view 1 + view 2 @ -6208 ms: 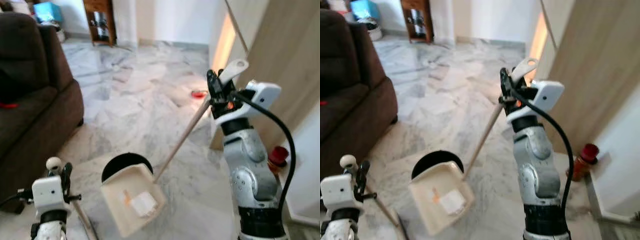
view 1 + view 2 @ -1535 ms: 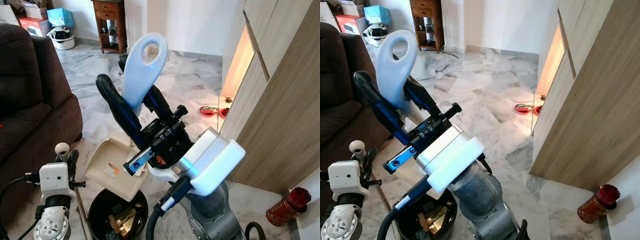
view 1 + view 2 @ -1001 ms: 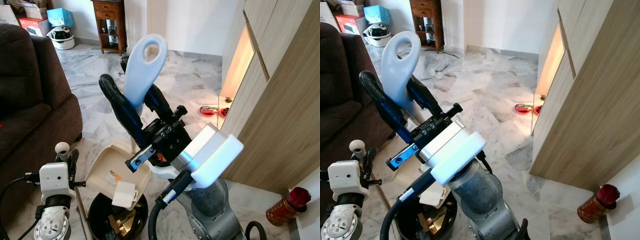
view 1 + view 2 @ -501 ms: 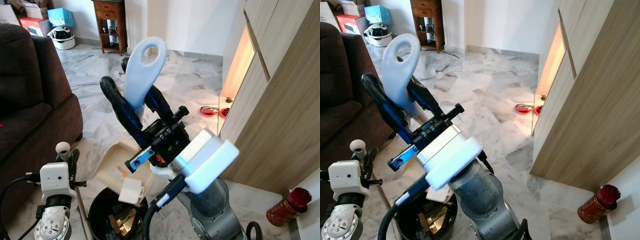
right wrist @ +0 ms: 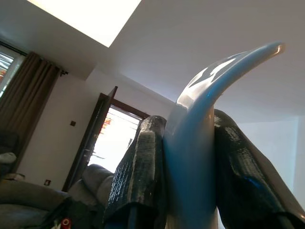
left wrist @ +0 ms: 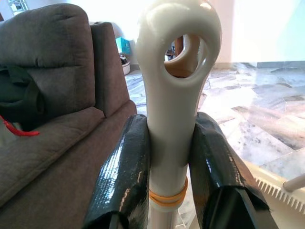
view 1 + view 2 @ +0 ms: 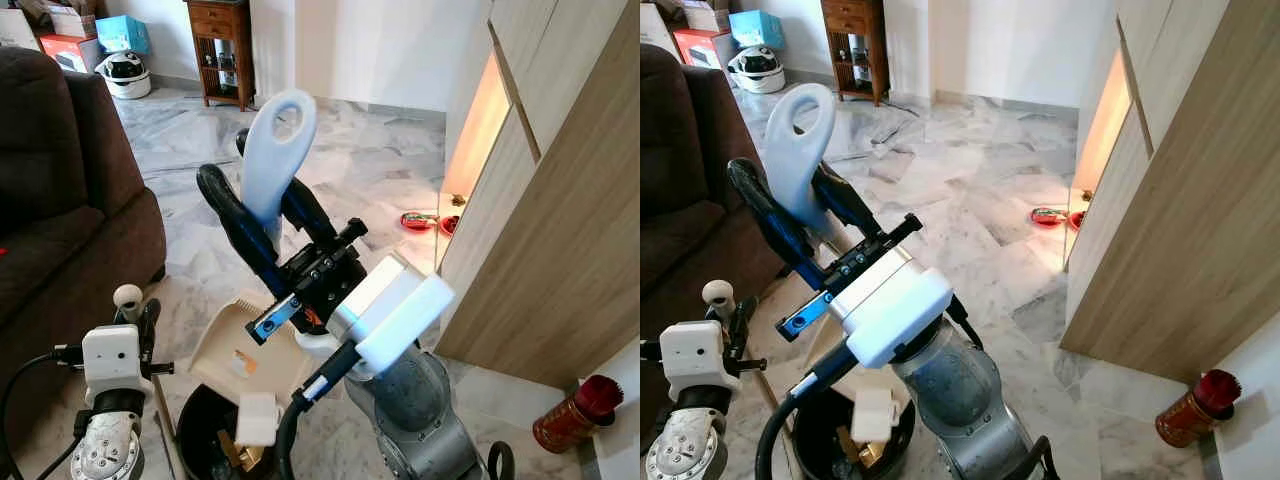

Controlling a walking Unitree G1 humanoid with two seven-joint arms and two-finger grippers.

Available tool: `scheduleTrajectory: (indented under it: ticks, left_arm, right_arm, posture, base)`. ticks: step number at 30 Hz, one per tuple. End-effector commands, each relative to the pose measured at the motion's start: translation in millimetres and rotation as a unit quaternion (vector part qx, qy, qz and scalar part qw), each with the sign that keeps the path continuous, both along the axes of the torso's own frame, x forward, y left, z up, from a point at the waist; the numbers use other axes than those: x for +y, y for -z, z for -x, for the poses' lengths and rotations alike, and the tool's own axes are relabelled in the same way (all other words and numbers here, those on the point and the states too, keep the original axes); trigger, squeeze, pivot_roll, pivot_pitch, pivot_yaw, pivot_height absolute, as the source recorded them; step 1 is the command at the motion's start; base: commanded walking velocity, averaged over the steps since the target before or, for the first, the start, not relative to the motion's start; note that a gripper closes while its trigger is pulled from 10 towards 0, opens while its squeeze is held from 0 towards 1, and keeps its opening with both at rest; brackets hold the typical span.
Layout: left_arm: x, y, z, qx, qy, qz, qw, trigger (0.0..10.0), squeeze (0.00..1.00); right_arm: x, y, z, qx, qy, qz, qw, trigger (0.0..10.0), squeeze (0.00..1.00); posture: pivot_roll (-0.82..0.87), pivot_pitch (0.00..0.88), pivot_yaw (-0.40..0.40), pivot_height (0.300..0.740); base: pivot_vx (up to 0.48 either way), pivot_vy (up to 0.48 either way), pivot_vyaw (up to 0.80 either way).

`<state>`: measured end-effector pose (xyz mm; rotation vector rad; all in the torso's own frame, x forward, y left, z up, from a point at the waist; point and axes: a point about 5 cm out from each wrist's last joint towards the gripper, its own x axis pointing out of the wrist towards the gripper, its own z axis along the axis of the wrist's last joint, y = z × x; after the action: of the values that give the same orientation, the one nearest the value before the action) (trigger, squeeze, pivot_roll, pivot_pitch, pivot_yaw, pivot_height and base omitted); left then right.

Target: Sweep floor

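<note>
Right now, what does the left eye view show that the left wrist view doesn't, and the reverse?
Left eye view: the right gripper clamping the dustpan handle, the dustpan tipped above the black bin, a white scrap at its mouth. Left wrist view: the left gripper, fingers closed on the broom handle above a yellow band. Both: brown sofa, marble floor.

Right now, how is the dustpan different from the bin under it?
The dustpan is beige and flat; the bin is black and round. The dustpan is tipped steeply, held up by the right pincer on its handle; the bin stands upright on the floor. The dustpan has one small orange bit on it; the bin holds a heap of brownish scraps. Both have rubbish in them.
</note>
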<state>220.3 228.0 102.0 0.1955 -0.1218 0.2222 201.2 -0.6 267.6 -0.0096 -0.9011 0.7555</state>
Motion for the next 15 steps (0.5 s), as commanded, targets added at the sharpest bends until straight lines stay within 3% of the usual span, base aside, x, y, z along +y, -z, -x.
scheduleTrajectory:
  ticks: [1, 9, 12, 14, 15]
  left_arm:
    - [-2.9, -10, -4.6, -0.030, 0.006, -0.011, 0.999, 10.0, 0.00]
    - [-3.6, -10, -4.9, -0.028, 0.011, -0.019, 0.999, 10.0, 0.00]
    - [-5.1, -9, -5.0, -0.028, 0.012, -0.016, 0.999, 10.0, 0.00]
    - [-8.0, -7, -5.9, -0.025, 0.018, -0.014, 0.999, 10.0, 0.00]
    - [-8.0, -7, -5.9, -0.025, 0.018, -0.014, 0.999, 10.0, 0.00]
  right_arm:
    - [-3.6, -11, 4.5, -0.038, 0.004, -0.018, 0.999, 10.0, 0.00]
    - [-3.2, -10, 3.8, -0.033, 0.001, -0.013, 0.999, 10.0, 0.00]
    - [-9.8, -6, -2.7, -0.025, 0.037, -0.003, 0.999, 10.0, 0.00]
    - [-29.9, 1, -17.5, -0.024, 0.121, 0.012, 0.992, 10.0, 0.00]
    - [-29.9, 1, -17.5, -0.024, 0.121, 0.012, 0.992, 10.0, 0.00]
  posture:
    - [0.08, 0.000, 0.009, 0.740]
    - [0.08, 0.000, 0.006, 0.740]
    - [0.08, 0.000, 0.005, 0.740]
    - [0.07, 0.000, 0.006, 0.740]
    - [0.07, 0.000, 0.006, 0.740]
  base:
    - [0.000, 0.000, 0.00]
    - [0.000, 0.000, 0.00]
    - [0.000, 0.000, 0.00]
    - [0.000, 0.000, 0.00]
    - [0.000, 0.000, 0.00]
